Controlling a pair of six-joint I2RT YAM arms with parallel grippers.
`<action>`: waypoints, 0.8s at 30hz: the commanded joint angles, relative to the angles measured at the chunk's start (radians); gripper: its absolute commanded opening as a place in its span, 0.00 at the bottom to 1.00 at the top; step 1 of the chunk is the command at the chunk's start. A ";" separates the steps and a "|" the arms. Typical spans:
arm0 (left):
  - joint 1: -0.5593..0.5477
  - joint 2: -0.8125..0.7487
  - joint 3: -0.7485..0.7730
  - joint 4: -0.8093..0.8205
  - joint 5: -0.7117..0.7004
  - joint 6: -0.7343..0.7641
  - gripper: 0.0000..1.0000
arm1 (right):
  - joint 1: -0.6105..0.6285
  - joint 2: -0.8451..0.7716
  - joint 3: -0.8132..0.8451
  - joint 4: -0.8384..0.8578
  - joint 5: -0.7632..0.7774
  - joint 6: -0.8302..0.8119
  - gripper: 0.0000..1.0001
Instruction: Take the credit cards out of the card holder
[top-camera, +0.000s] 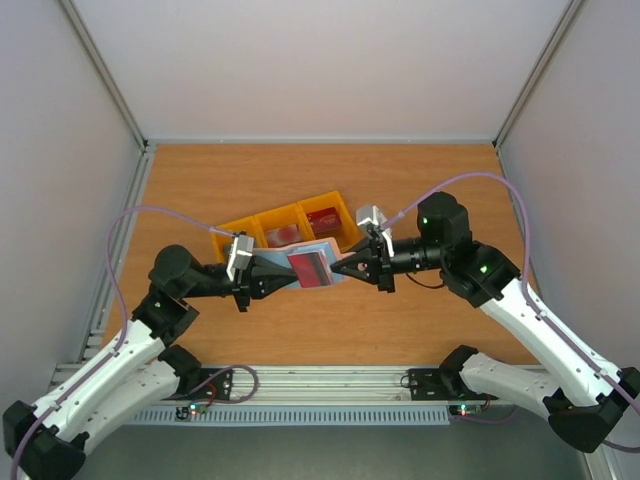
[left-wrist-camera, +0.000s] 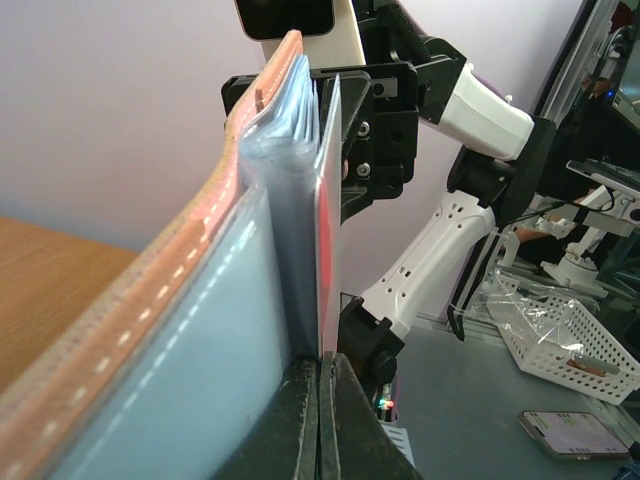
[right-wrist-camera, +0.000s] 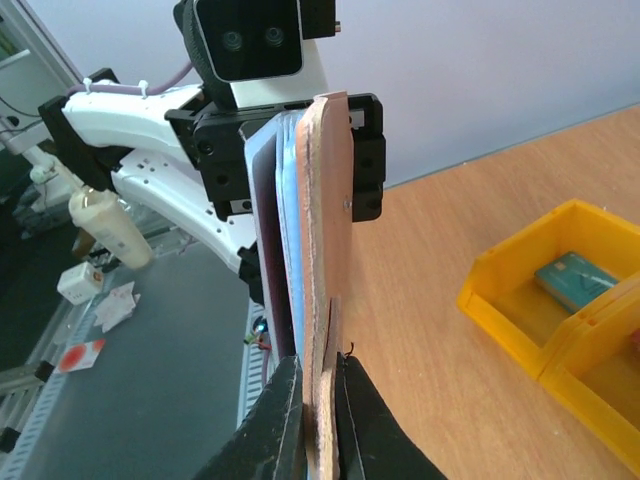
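The right claw (top-camera: 341, 268) clamps the holder (top-camera: 322, 247) at 3 o'clock as anchor, while the left claw (top-camera: 281, 278), at 9, seemingly pinches a card (top-camera: 308, 268).

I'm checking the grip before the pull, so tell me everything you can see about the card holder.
The card holder is a thin wallet, stitched tan-brown and leather-like outside, with pale blue-grey clear pockets inside. It is held upright on edge above the table, inner side facing the front, near the yellow tray. The right gripper clamps one end; the left gripper, shut, pinches what looks like the dark red card lying on its inner side.
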 joint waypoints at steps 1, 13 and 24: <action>0.000 -0.009 0.024 0.015 0.006 0.017 0.00 | -0.015 -0.023 0.001 -0.032 0.004 -0.016 0.01; 0.009 -0.003 0.024 -0.005 0.004 0.037 0.00 | -0.053 -0.053 -0.003 -0.050 -0.022 -0.017 0.01; 0.006 -0.009 0.026 -0.028 0.001 0.025 0.00 | -0.053 -0.037 -0.018 0.038 -0.068 0.024 0.01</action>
